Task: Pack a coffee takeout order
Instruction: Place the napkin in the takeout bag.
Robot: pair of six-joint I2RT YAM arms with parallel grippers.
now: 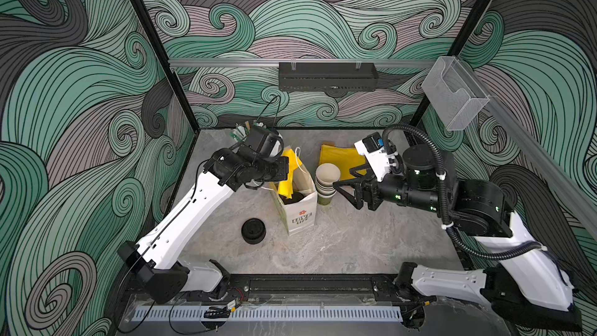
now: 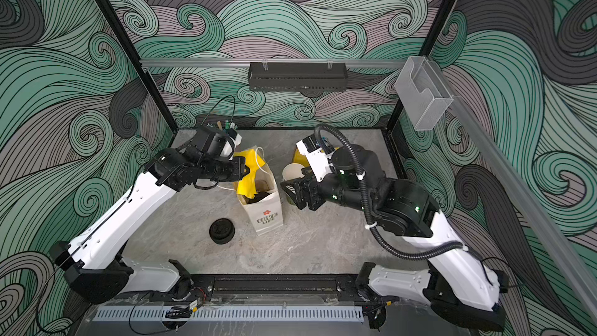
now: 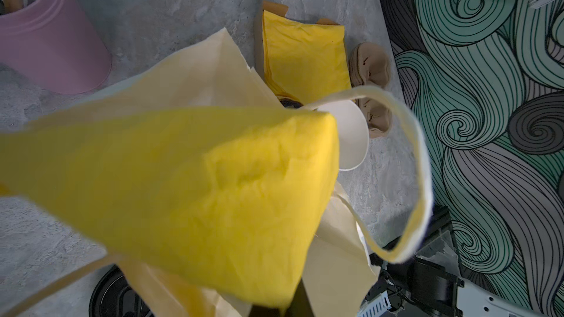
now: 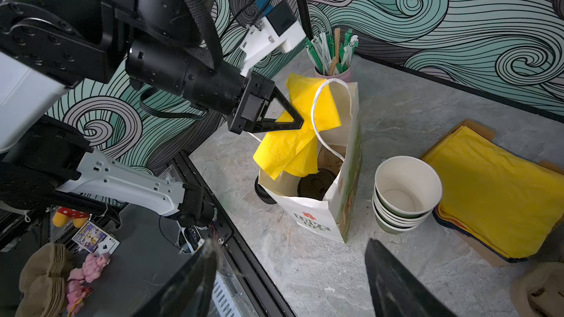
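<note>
Currently the left gripper (image 4: 300, 123), clamped on the yellow sheet (image 4: 290, 150), sits at the mouth of the paper bag (image 4: 317, 221). The sheet hangs lengthwise downward over the lidded cup (image 4: 316, 182) inside. The right gripper (image 4: 293, 251), jaws wide and empty, stands farther off.

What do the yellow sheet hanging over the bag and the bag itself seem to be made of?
The yellow sheet looks like thin tissue-type paper: matte, crinkled, drooping limply. The bag looks like stiff matte white paper, standing upright with sharp folds, a printed front and flat strip handles, probably paper too.
</note>
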